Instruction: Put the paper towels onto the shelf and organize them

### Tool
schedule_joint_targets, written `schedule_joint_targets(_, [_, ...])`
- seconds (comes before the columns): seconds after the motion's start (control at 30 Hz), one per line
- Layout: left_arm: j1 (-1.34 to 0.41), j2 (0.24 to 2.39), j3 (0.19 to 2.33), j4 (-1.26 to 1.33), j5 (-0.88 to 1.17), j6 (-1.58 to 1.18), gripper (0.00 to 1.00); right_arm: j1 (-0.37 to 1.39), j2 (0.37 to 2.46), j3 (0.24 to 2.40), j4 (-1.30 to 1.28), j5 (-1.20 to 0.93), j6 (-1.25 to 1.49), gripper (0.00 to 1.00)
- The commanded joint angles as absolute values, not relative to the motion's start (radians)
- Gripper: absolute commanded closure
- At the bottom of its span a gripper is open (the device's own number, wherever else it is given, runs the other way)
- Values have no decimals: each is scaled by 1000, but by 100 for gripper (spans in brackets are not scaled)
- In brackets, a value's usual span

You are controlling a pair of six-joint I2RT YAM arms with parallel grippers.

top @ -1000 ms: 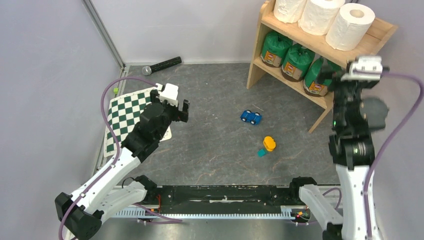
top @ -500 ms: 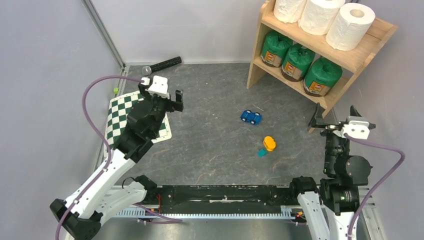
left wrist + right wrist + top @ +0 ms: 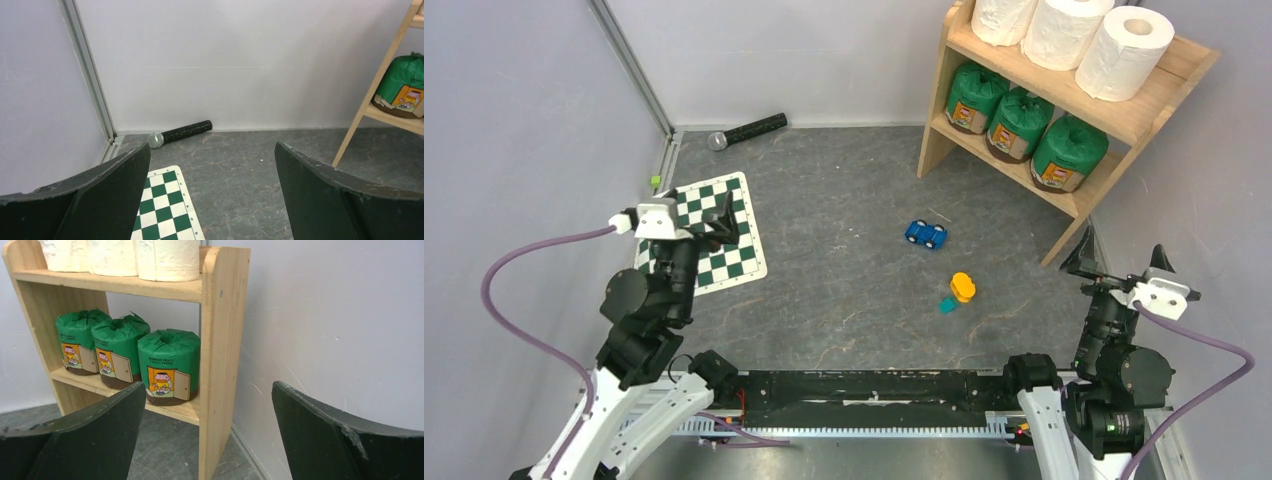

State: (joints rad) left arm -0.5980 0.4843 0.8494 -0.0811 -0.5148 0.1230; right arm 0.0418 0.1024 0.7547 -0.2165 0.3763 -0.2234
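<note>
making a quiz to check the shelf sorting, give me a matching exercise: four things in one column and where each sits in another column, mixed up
Things
1. bare white rolls
2. green-wrapped rolls
3. black microphone
4. blue toy car

Places
A. on the table by the back wall
B. top tier of the shelf
C. open middle of the table
D. lower tier of the shelf

Pairs: 1-B, 2-D, 3-A, 4-C
</note>
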Motion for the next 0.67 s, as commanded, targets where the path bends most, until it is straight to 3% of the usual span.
schedule_joint_targets(0.0, [-604,425,864,-107,-566,110,0,40,80,758,-224,442,-207,2])
schedule_joint_targets(0.63, [-603,355,859,-106,-607,125,0,40,85,751,-215,503,-189,2])
